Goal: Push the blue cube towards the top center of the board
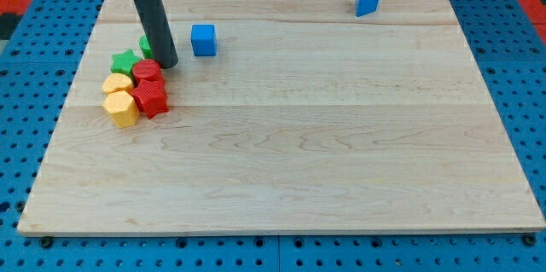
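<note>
No claw fitted; my tip (pixel 167 63) sits at 9 o'clock of blue cube (pixel 203 39); swing under, push toward 1 o'clock.

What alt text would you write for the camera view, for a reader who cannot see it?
My tip rests on a wooden board, just left of the blue cube and beside a cluster of green, red and yellow blocks. Another blue block sits near the view's top edge, right of center.
</note>
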Motion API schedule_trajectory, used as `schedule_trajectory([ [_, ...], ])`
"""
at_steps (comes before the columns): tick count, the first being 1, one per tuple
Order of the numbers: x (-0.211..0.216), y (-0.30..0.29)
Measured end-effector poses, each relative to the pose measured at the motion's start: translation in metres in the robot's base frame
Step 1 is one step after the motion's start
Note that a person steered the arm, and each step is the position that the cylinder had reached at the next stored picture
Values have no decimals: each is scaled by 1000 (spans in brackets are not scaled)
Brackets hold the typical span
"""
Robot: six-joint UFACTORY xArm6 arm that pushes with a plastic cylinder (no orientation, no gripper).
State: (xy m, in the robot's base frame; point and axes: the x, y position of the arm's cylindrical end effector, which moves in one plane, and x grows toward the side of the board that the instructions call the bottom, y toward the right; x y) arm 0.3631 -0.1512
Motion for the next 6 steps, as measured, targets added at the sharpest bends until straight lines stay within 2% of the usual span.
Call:
schedule_trajectory([
  [2,-68,94],
  [3,-86,135],
  [5,-88,45],
  [6,-96,51],
])
